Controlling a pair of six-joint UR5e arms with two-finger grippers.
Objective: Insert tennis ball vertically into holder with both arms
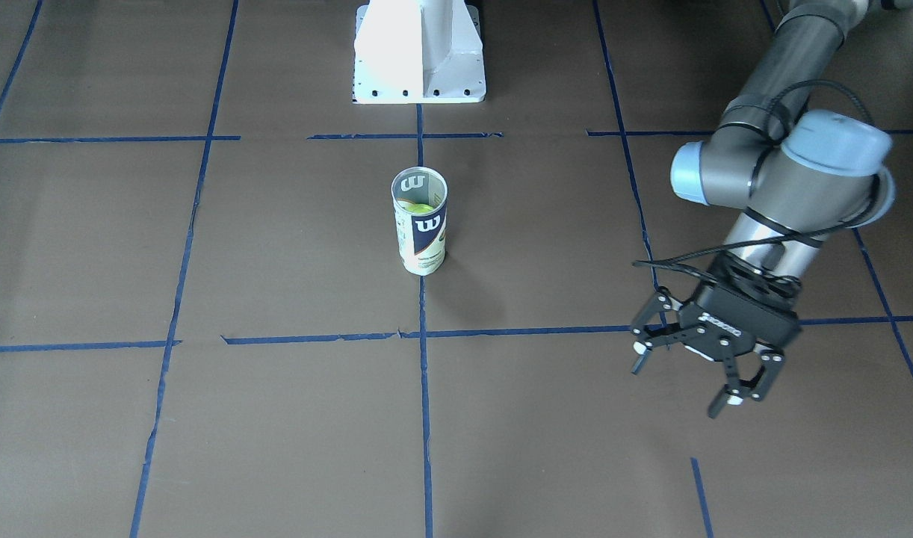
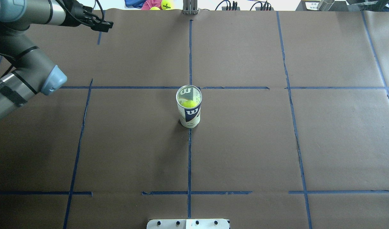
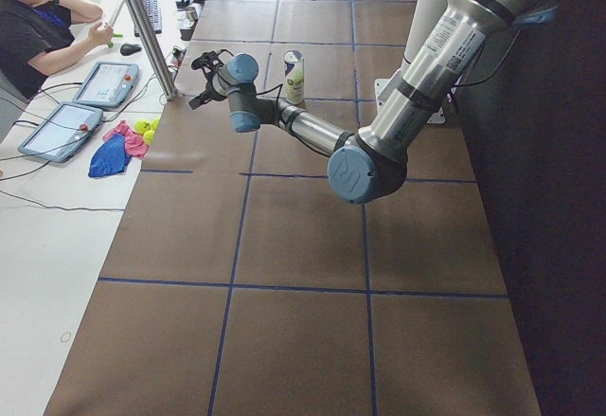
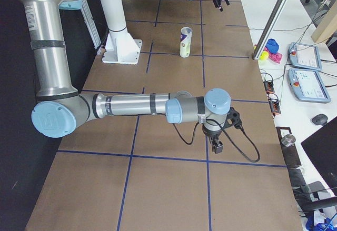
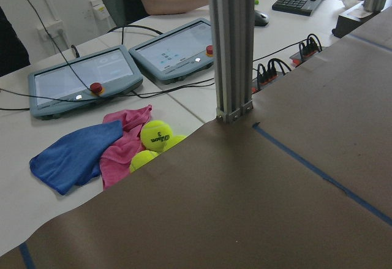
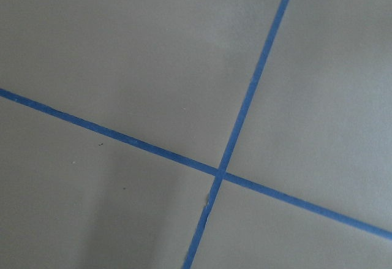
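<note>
The holder [image 1: 421, 232], a clear can with a white and navy "W" label, stands upright near the table's middle, also in the overhead view [image 2: 188, 111]. The tennis ball [image 2: 188, 103] sits inside it, below the rim, seen through the open top [image 1: 416, 208]. My left gripper [image 1: 679, 387] is open and empty, hovering well away from the can towards the table's far edge [image 2: 106, 24]. My right gripper [image 4: 216, 147] shows only in the exterior right view, pointing down over bare table far from the can; I cannot tell whether it is open or shut.
The white pedestal base [image 1: 419, 52] stands behind the can. Beyond the table's far edge are an aluminium post [image 5: 233, 42], spare yellow balls [image 5: 158, 135] on pink and blue cloths, control tablets [image 5: 86, 82] and a seated operator [image 3: 38, 27].
</note>
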